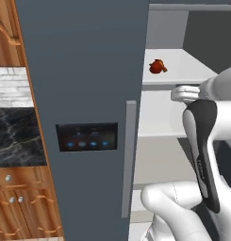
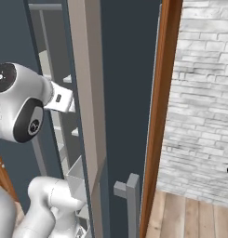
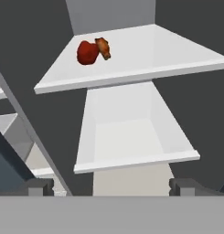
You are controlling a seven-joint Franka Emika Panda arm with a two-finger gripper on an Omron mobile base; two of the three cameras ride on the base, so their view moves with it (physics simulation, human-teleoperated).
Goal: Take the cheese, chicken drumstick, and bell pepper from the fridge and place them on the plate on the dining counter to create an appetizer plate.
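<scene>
The fridge [image 1: 84, 70] stands open, its slate-grey door on the left and white shelves on the right. On the upper shelf [image 3: 145, 50] lies the red bell pepper [image 3: 87, 53] [image 1: 156, 67]. The brown chicken drumstick [image 3: 103, 47] touches its right side. My gripper [image 3: 112, 187] is open and empty, with its fingertips [image 3: 38, 186] wide apart. It sits below and in front of that shelf, well short of both foods. The cheese, the plate and the dining counter are out of view.
A lower white shelf [image 3: 131, 137] lies straight ahead of the hand. The door's long grey handle [image 1: 130, 155] and black panel [image 1: 86, 136] face the base. Wooden cabinets and a narrow marble worktop [image 1: 18, 136] stand left of the fridge. A brick wall [image 2: 199, 93] is on the right.
</scene>
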